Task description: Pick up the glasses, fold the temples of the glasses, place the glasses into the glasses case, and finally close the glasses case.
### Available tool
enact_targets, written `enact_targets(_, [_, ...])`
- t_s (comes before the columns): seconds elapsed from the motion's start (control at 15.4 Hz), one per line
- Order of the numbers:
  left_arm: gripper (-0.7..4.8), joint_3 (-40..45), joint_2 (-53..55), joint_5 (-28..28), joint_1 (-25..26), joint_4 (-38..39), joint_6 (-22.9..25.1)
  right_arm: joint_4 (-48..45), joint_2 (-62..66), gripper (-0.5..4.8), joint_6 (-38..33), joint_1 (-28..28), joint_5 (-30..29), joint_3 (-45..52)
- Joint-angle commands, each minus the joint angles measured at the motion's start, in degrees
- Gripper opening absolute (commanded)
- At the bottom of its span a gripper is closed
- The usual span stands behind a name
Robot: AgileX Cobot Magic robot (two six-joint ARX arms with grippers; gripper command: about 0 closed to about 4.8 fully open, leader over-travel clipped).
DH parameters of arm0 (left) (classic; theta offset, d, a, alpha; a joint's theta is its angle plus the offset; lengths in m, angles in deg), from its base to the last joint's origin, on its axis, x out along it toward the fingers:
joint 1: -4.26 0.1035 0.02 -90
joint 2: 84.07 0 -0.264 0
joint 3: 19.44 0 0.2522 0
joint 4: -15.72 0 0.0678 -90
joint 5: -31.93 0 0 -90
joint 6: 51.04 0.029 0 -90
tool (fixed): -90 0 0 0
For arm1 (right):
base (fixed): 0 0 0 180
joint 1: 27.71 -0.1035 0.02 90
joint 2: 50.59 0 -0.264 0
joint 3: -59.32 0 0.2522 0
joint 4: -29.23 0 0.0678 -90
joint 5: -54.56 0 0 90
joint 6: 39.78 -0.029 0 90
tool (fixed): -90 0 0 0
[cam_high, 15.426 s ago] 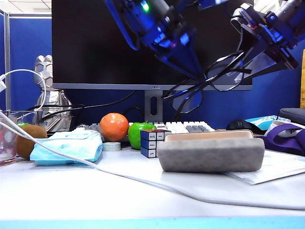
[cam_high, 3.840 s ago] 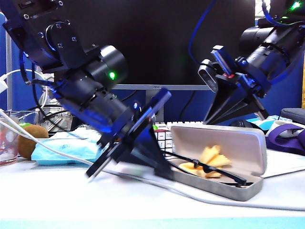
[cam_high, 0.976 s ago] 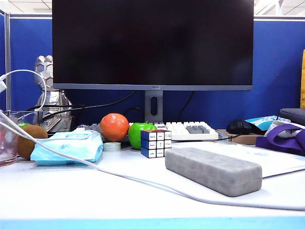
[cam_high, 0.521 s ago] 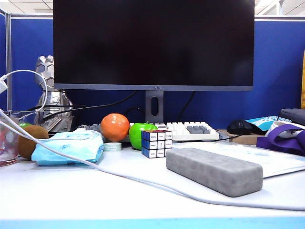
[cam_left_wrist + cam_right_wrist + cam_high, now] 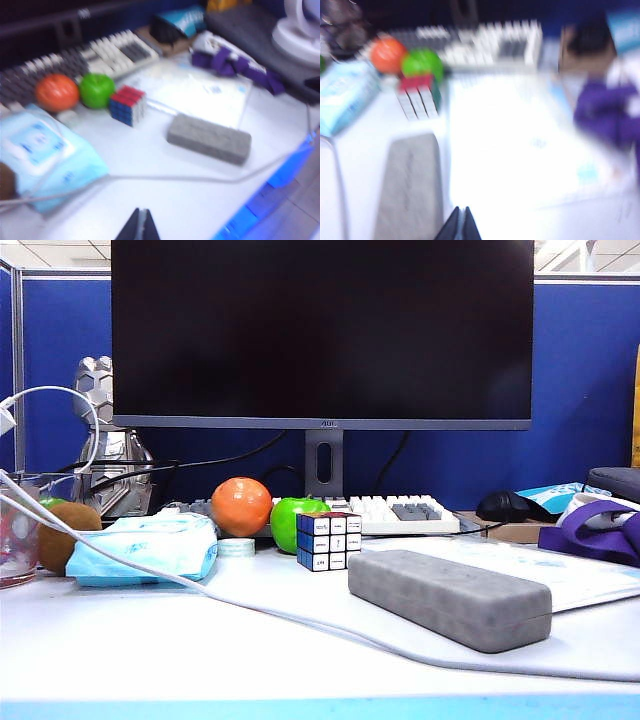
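Observation:
The grey glasses case [image 5: 450, 597] lies closed on the white table, right of centre in the exterior view. It also shows in the left wrist view as the glasses case [image 5: 208, 138] and, blurred, in the right wrist view as the glasses case [image 5: 410, 187]. The glasses and their temples are hidden. Neither arm appears in the exterior view. My left gripper [image 5: 140, 212] is shut and empty, high above the table and well back from the case. My right gripper [image 5: 460, 210] is shut and empty too, above the table and back from the case.
A white cable [image 5: 250, 612] runs across the table in front of the case. Behind stand a Rubik's cube [image 5: 327, 540], a green apple [image 5: 291, 517], an orange [image 5: 240, 506], a light-blue tissue pack [image 5: 140, 548], a keyboard [image 5: 395, 512] and a monitor [image 5: 322, 335]. A purple strap [image 5: 590, 535] lies at the right.
The exterior view is unchanged over the last second: the case stays closed with no arm in sight. Seconds before that, the case lay open with the glasses in it and both arms over it.

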Motion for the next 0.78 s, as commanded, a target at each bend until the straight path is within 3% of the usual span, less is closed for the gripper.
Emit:
enact_targets(0.07, [-0.05,3.7,0.0,7.2,0.0,-4.0,-0.7,-1.5,-0.2,-0.05,-0.8,-0.1,0.2,4.2])
enact_targets(0.13, [-0.05,6.3,0.0,10.0,0.0,-8.0,-1.3,-1.5,-0.2,-0.05,-0.9,-0.2,0.2,6.0])
enact_targets(0.26, [-0.05,10.7,0.0,10.2,0.0,-13.9,-1.5,-1.3,-0.2,-0.05,-1.6,-0.2,-0.3,8.3])
enact_targets(0.59, [-0.05,22.8,0.2,6.7,0.0,-32.0,-1.5,-1.6,-0.2,-0.05,-1.7,-0.3,0.0,8.4])
enact_targets(0.78, [-0.05,27.1,0.2,5.7,0.0,-38.1,-1.6,-1.6,-0.2,-0.05,-1.7,-0.3,0.0,8.4])
